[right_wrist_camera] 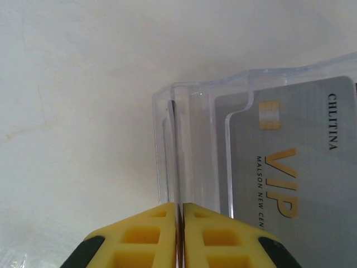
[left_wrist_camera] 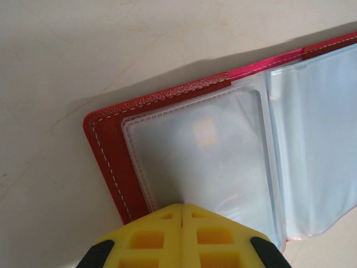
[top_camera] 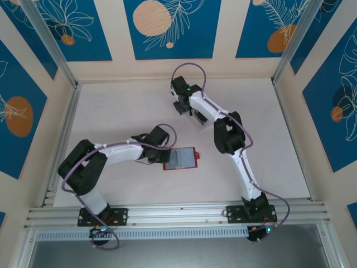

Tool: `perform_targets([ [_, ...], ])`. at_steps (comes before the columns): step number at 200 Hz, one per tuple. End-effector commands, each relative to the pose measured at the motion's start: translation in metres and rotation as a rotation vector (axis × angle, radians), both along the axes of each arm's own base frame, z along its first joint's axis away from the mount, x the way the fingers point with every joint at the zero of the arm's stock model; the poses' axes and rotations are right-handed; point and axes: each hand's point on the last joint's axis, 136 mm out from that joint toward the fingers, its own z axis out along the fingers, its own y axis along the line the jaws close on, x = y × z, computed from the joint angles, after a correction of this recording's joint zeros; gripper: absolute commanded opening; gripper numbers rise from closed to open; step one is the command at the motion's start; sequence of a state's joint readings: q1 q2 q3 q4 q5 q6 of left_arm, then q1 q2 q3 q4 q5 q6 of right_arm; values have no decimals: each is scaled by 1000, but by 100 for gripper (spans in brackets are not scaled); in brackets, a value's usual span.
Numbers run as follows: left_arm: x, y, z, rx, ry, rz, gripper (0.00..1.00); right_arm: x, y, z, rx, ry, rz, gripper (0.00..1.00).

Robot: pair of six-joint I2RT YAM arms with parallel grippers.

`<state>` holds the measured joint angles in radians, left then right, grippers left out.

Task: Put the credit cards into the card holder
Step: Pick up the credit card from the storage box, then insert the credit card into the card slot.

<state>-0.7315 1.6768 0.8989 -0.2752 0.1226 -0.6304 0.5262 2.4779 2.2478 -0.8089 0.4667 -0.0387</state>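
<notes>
Red grained leather with white stitching frames the card holder (left_wrist_camera: 109, 148), which lies open and flat on the pale table (top_camera: 122, 106), just right of the left gripper (top_camera: 163, 152). In the left wrist view its frosted clear sleeves face up, and a faint orange square shows through the nearer one. The left gripper (left_wrist_camera: 182, 218) has its yellow pads pressed together with no gap, sitting over the lower edge of that sleeve. Whether it pinches the plastic cannot be told.

Farther back on the table, the right gripper (top_camera: 183, 107) is at a clear plastic tray (top_camera: 201, 124), well apart from the holder. In the right wrist view the right gripper (right_wrist_camera: 179, 218) has its pads nearly touching, with only a thin seam between them. A thin dark edge at the tray's (right_wrist_camera: 192, 97) left end runs into that seam; it could be a card on edge or the tray wall. A silver-grey VIP card (right_wrist_camera: 301, 184) with gold lettering and a chip lies face up inside the tray.
</notes>
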Motion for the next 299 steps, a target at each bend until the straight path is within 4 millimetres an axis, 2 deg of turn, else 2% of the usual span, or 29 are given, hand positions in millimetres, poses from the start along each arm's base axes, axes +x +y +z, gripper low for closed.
perform_targets([
  [1,-23,15,-26,77,93,2,1,0,8,9,25,3,23,11],
  [53,-22,14,-23,73,90,2,1,3,8,35,71,-13,24,3],
  [86,-21,11,-18,57,82,-13,1,-2,11,69,141,-38,24,0],
  [112,-18,9,-9,48,61,-23,2,-10,13,100,204,-70,27,0],
  [145,-16,5,-1,30,50,-39,1,-21,7,117,222,-69,15,0],
  [174,-15,1,9,8,30,-59,2,-49,4,133,313,-59,-3,0],
  [208,-13,6,19,22,4,-67,2,-105,1,132,475,18,-28,0],
  [232,-11,9,23,22,-6,-63,2,-147,5,121,610,105,-42,0],
  [263,-9,10,23,19,-9,-67,2,-193,11,87,716,194,-58,0],
  [299,-9,7,16,24,15,-79,2,-220,20,55,853,268,-79,0],
])
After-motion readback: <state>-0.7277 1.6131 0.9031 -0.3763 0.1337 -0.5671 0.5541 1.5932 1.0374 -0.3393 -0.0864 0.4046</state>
